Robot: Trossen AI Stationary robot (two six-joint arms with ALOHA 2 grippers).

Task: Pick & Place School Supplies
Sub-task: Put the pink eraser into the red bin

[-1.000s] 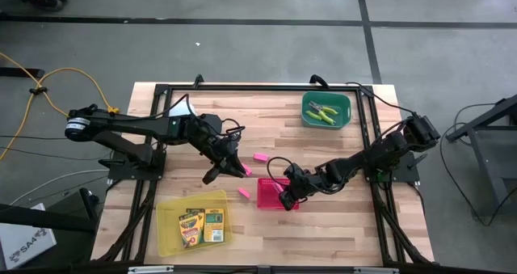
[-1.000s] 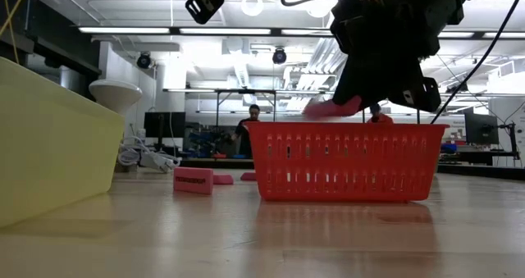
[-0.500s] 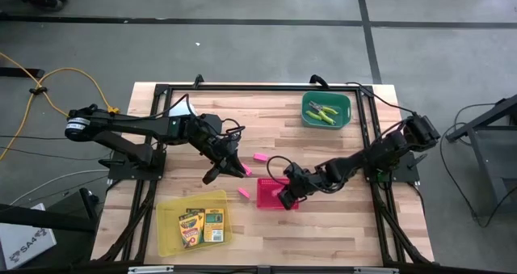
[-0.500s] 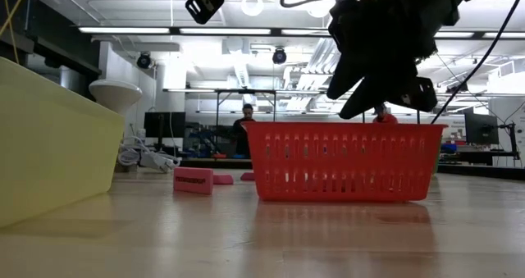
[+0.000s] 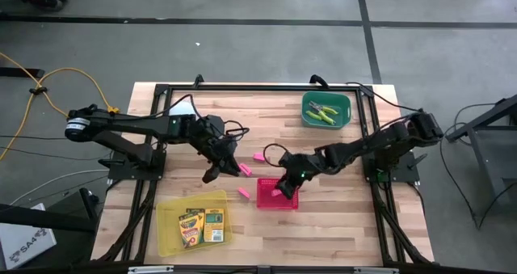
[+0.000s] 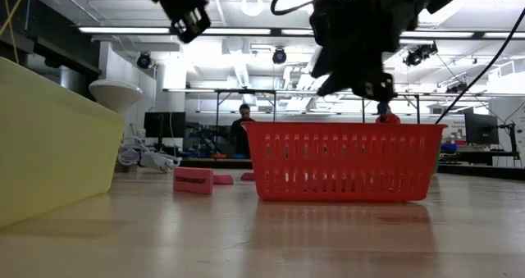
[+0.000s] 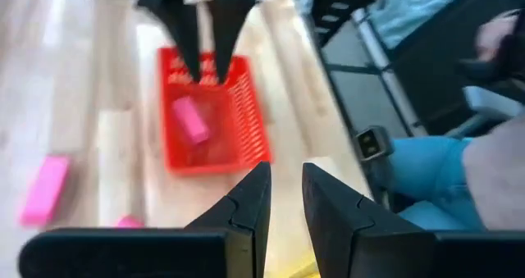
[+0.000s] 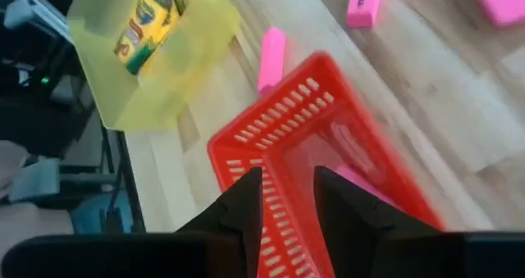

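Your right gripper (image 5: 284, 183) hangs just above the pink basket (image 5: 267, 200) near the middle of the table. In the right wrist view its two fingers (image 8: 239, 202) stand a little apart with nothing between them, looking down into the basket (image 8: 246, 147). One pink eraser (image 7: 190, 119) lies on the basket floor; you can see it in the left wrist view, under the right arm's fingers.

Your left gripper (image 5: 218, 170) hovers over the wood to the left of the basket, above the loose erasers. Its fingers (image 7: 246, 208) show a narrow gap in the left wrist view and grip nothing that you can see.

Three more erasers lie on the bare table. One eraser (image 5: 259, 156) sits on the far side of the basket, between the two grippers. Another (image 5: 244, 169) lies just beside the left gripper's tip. A third (image 5: 243, 193) rests just to the left of the basket, on its near side.

The yellow tray (image 5: 166, 225) sits at the near left of the table with three crayon boxes (image 5: 202, 225) lying inside it, two of them overlapping. The green tray (image 5: 343, 104) stands at the far right, holding the green-handled scissors (image 5: 323, 112).

In the low view the basket (image 6: 344, 163) stands on the table with the right arm dark above it, and an eraser (image 6: 194, 180) lies to its left. People show far off in the room behind.
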